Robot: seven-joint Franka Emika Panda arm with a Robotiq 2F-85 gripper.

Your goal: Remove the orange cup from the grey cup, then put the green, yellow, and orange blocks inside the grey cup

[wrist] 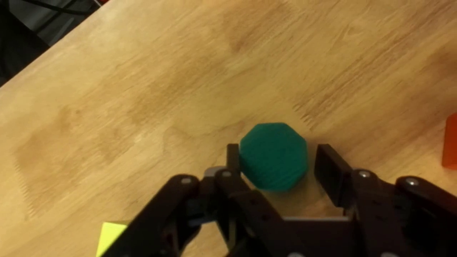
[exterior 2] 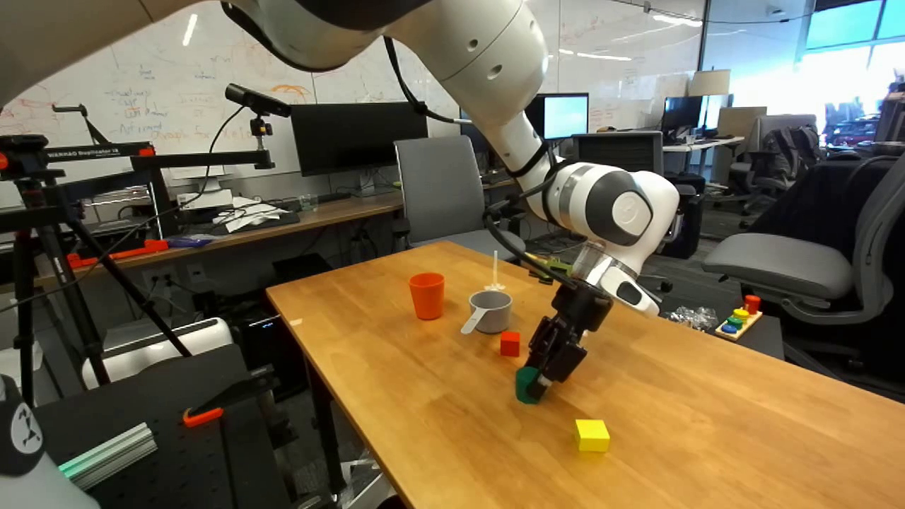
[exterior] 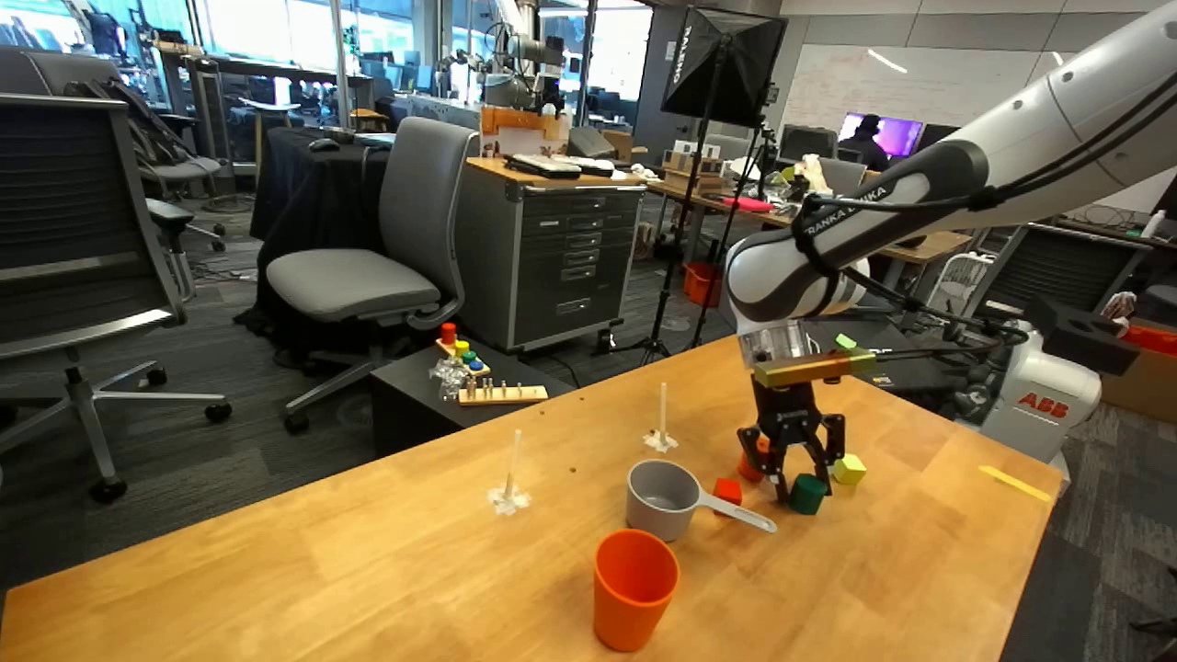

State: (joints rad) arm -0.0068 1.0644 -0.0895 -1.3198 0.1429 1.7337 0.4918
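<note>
Orange plastic, by the look of it, for the orange cup (exterior: 633,598): upright, well apart from the fingers (wrist: 332,175), on the far side of the grey cup (exterior: 662,504) from them. Should be light, stiff and a bit slick, but it's already out of the grey one, so leave it.

Grey cup's next: also upright, nearer the fingers, handle (exterior: 738,513) sticking out. Knock that and it could swing or tip, so I'd come in over the rim.

Green block (wrist: 274,157): standing right between the fingers, which aren't clamped yet. One looks touching or nearly, the other has a clear gap. I'd guess light, rigid, hard to break. It's faceted, so pinch two opposite flats and close gently, or it may twist or skid.

Yellow block (exterior 2: 592,435) is near, opposite side of the fingers from the grey cup; flat sides, easy pinch. Orange-red cube (exterior 2: 510,344), my guess for the orange block, sits between fingers and grey cup, so tight. Some orange piece (exterior: 750,467) shows partly behind the fingers; can't tell what.
</note>
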